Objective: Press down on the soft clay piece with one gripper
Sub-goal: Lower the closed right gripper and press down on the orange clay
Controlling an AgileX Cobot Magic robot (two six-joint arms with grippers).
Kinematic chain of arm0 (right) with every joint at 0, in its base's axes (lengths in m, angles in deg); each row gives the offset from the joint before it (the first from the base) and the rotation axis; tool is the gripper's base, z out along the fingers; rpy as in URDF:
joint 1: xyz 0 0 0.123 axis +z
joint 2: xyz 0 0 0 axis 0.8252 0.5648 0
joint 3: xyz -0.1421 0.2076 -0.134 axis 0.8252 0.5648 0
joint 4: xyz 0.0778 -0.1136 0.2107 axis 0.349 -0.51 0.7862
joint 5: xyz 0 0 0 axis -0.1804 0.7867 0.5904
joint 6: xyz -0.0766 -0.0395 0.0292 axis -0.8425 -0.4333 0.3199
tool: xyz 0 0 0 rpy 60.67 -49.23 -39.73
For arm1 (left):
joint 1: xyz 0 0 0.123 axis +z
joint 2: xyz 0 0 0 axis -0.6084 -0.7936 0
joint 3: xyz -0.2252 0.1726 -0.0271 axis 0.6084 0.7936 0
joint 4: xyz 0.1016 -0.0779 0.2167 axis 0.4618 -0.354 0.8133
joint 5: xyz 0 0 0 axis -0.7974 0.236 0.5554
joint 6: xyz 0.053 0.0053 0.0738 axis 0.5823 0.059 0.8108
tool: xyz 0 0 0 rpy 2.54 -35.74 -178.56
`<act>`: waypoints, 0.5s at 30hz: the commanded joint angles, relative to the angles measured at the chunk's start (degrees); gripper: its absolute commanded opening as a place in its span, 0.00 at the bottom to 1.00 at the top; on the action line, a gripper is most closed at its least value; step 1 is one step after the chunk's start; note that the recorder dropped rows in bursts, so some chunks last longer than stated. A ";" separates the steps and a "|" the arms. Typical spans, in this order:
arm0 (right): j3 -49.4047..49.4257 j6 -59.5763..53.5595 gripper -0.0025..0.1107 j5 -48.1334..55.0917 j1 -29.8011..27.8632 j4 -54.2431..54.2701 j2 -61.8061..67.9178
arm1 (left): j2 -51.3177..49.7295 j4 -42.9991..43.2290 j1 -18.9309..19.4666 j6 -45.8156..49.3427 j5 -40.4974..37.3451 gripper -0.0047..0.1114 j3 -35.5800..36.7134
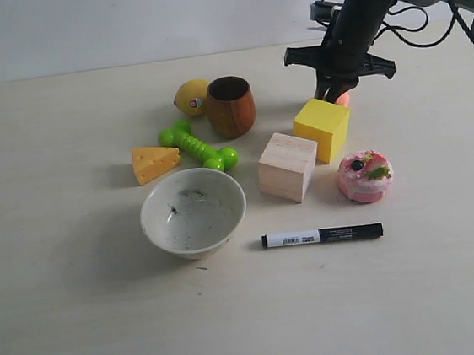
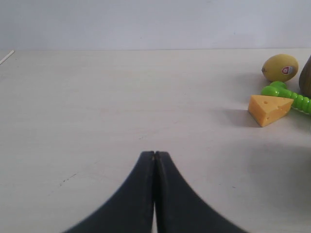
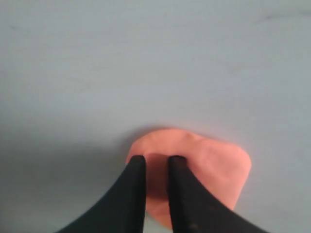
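Note:
The soft clay piece point(image 3: 214, 165) is a salmon-pink flattish lump on the table; in the exterior view only a sliver of the clay point(image 1: 344, 97) shows behind the yellow cube point(image 1: 322, 128). My right gripper point(image 3: 156, 160) points down onto it, both fingertips resting on its top surface near one edge. The jaws stand a narrow gap apart, with clay showing between them. In the exterior view the right gripper point(image 1: 331, 91) stands just behind the cube. My left gripper point(image 2: 154, 154) is shut and empty over bare table, out of the exterior view.
In front of the cube stand a wooden block point(image 1: 288, 166) and a pink cake point(image 1: 365, 176). A marker point(image 1: 321, 236) and a white bowl point(image 1: 193, 212) lie nearer the front. To the left are a wooden cup point(image 1: 230, 106), lemon point(image 1: 192, 97), green toy point(image 1: 198, 147) and cheese wedge point(image 1: 155, 162).

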 commanded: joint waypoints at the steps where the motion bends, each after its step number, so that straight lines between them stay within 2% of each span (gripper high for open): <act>1: 0.83 -1.64 0.08 -0.43 0.11 0.01 0.31 | 0.35 -0.25 -0.43 0.00 0.39 0.04 0.02; 15: 0.83 -2.97 0.08 -1.51 0.11 0.79 -1.60 | 0.35 -0.14 -0.43 0.00 0.39 0.04 0.02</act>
